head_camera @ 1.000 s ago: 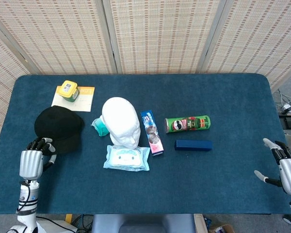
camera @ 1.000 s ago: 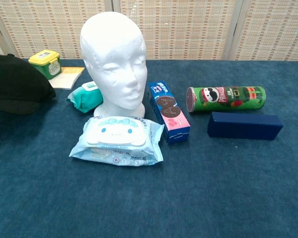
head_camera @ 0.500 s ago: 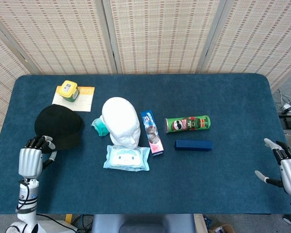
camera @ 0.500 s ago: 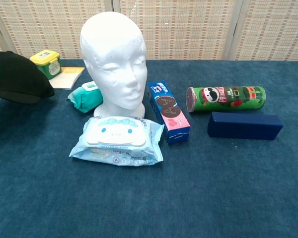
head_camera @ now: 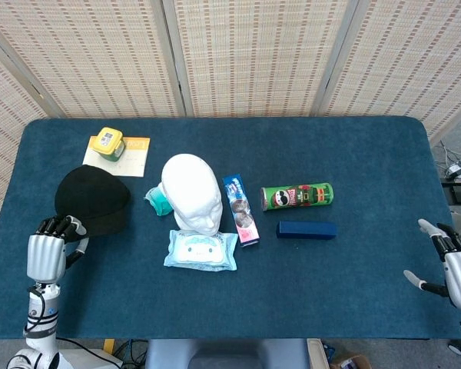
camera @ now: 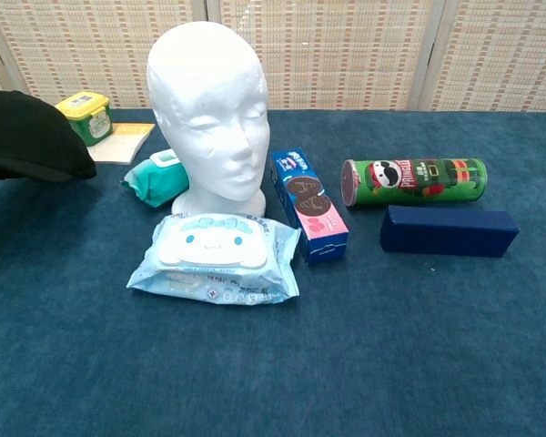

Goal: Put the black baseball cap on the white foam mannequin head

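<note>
Your left hand (head_camera: 46,254) sits at the table's (head_camera: 353,146) near left corner, knuckles up, its fingers (head_camera: 55,226) curled over the near edge of the cap (head_camera: 92,200) and pinching the brim with the thumb. The forearm runs straight down from the hand toward the bottom of the head view. In the chest view the cap (camera: 27,137) hangs at the far left with its underside clear of the cloth, tilted slightly down toward the head (camera: 209,109); the hand itself is out of that view.

Your right hand (head_camera: 455,265) waits over the table's right edge, well apart from everything, palm turned inward, fingers spread and thumb held out, holding nothing.

The head (head_camera: 192,192) stands upright near the middle of the table, face toward you, bare on top. A wipes pack (head_camera: 202,250) lies just in front of its base, and a teal pack (head_camera: 158,201) lies just beside it on the cap's side. A biscuit box (head_camera: 241,209) lies beside it on the other side, then a Pringles can (head_camera: 296,197) on its side with a blue box (head_camera: 306,229) in front. A yellow tub (head_camera: 108,143) rests on a card (head_camera: 135,157) behind the cap.
</note>
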Tool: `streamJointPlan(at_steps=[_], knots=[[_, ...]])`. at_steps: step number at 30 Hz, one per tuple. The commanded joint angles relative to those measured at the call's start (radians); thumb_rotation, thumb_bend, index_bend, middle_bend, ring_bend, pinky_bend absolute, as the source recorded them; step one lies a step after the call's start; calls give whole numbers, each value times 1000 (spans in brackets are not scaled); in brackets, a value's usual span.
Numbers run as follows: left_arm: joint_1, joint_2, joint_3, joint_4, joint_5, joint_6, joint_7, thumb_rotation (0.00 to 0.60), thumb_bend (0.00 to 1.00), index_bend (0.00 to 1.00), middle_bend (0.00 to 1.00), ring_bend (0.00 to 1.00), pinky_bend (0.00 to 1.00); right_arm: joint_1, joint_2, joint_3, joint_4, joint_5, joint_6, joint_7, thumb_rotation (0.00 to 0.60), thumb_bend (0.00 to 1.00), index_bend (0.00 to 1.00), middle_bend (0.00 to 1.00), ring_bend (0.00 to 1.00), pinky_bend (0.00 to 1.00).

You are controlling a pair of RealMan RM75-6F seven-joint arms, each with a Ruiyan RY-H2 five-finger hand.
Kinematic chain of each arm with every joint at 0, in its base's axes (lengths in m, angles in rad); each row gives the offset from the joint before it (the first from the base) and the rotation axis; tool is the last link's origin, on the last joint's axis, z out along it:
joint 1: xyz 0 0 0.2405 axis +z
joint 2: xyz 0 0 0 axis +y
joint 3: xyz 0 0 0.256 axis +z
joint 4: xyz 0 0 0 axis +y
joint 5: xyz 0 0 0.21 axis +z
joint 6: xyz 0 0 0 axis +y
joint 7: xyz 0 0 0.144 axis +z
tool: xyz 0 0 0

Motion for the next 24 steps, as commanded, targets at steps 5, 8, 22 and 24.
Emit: streamJointPlan(at_steps=[5,8,22,24], knots=[[-19,-5,-5,28,16,47,-16,600,361,872,533,377,423,-1,1,0,0,-1,2,3,600,0,151,269,155,449],[-25,2,-6,23,19,57,-11,600,360,873,534,377,425,-1,1,0,1,-1,2,5,600,0,150,269,155,449],[-66,65,-15,-68,50,106,46,600,359,883,545,384,431,0,2,1,1,0,0,4,600,0,150,269,155,449],[-73,75,-18,-84,54,111,57,600,359,886,548,386,433,0,2,1,1,1,1,4,600,0,150,269,155,449]])
